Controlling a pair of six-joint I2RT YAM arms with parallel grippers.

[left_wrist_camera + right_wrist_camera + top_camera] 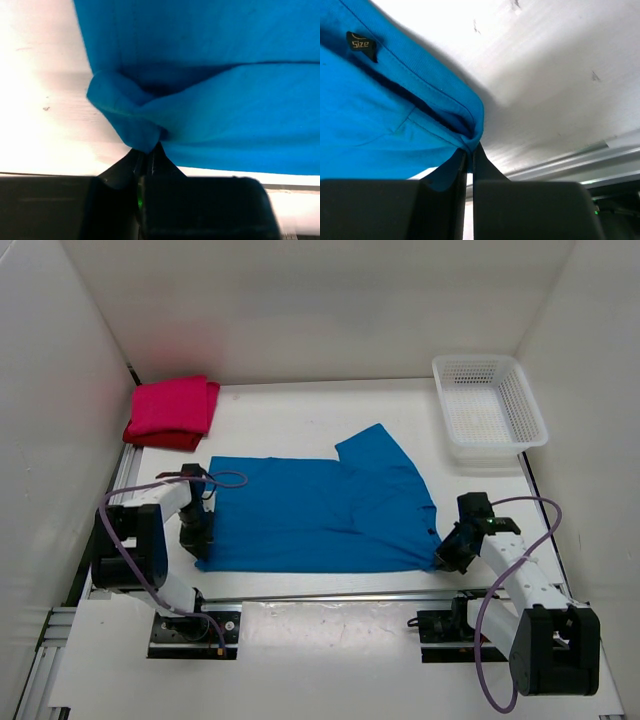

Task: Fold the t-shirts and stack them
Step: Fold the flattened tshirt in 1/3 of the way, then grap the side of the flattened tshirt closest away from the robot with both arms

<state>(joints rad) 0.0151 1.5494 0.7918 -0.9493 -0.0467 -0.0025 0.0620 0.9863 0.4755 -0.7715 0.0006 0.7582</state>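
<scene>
Two thin near-edge folds of the blue t-shirt (320,515), spread mid-table, are clamped by the left gripper (197,540) and right gripper (447,558), so a corner may be dropped if lifted unevenly toward the folded pink-and-red stack (172,412) beyond

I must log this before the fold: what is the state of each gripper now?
Left gripper: closed, pinching the blue t-shirt at its left edge.
Right gripper: closed, pinching the same shirt's near right corner.
</scene>
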